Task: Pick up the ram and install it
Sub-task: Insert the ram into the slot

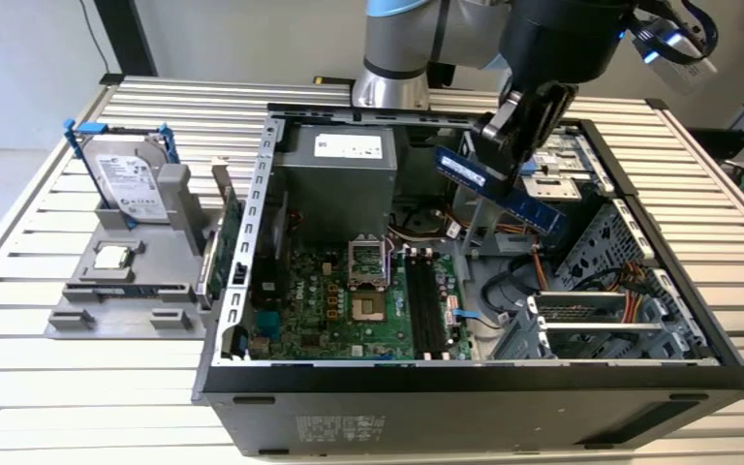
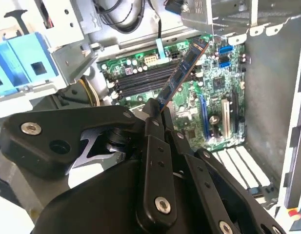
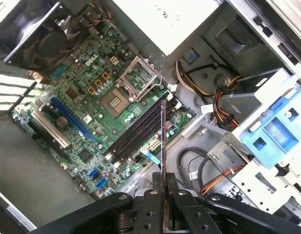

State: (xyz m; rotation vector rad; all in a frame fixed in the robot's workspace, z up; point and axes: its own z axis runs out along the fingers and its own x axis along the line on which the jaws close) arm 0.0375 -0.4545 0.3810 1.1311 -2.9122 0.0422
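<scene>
Gripper [image 2: 157, 111]: fingers clamped narrow on the middle of the ram [image 2: 182, 73]. In both wrist views the stick runs straight out from between my fingertips; in the first wrist view I see it edge-on, the ram [image 3: 163, 141] a thin line ahead of the gripper [image 3: 163, 184].

Position, exterior view: the gripper [image 1: 514, 121] hangs over the open computer case [image 1: 476, 373], above its half on the exterior view's right. The ram [image 1: 508, 194] is tilted, its right end the lower one, in the air and touching nothing in the case.

Inside the case, below the ram: the motherboard [image 1: 333, 300] lies flat on the case floor. The dark memory slots [image 1: 426, 305] run side by side, with no stick seated in them that I can see. Just beside them is the processor socket [image 1: 369, 281], its metal frame lifted.

Further in: the grey power supply [image 1: 340, 179] sits at the case's back wall.

Outside the case, on the exterior view's left: a grey stand [image 1: 127, 291] on the slatted table [image 1: 36, 387] holds a hard drive [image 1: 127, 179] upright in blue rails and a small square processor chip [image 1: 113, 257].
</scene>
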